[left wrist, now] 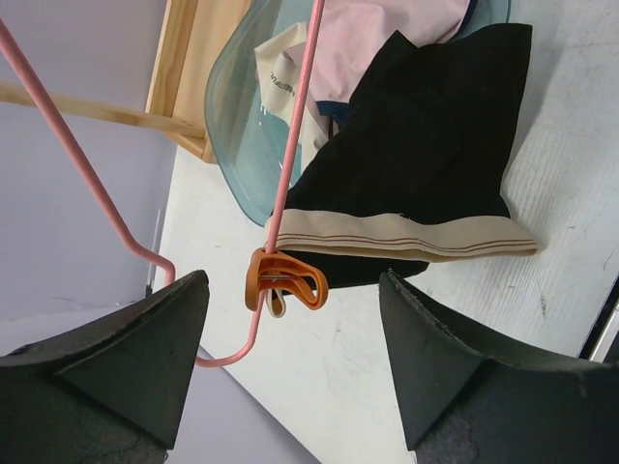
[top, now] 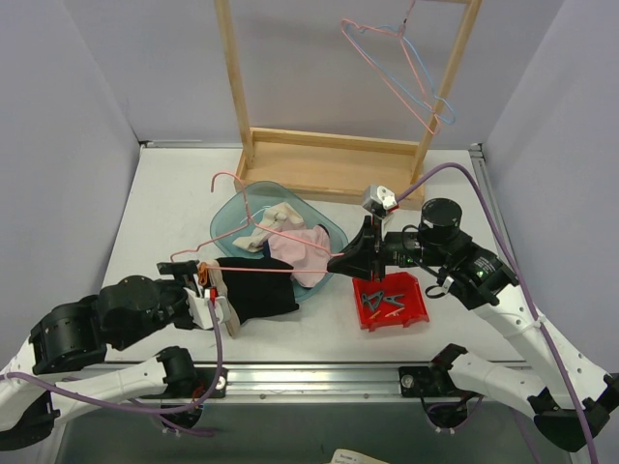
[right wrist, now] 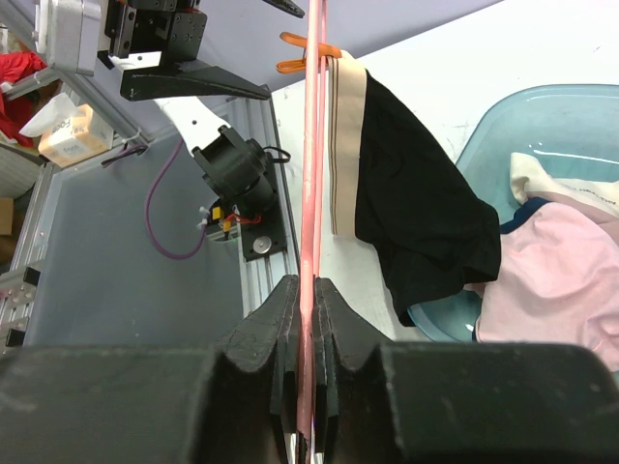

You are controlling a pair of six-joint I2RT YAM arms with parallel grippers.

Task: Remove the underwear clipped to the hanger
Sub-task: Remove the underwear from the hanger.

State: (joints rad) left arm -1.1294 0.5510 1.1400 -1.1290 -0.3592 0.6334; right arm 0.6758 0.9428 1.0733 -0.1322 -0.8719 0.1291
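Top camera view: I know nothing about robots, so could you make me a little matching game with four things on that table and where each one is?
Things:
1 black underwear
2 pink underwear
3 pink hanger
4 red tray

Places:
A pinched in the right jaws
B lying in the blue bowl
C on the hanger bar, beside an orange clothespin
D on the table, holding clothespins

Pairs: 1-C, 2-B, 3-A, 4-D

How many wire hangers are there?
3. One pink wire hanger is pinched in the right gripper; a second pink one and a blue one hang on the wooden rack behind.
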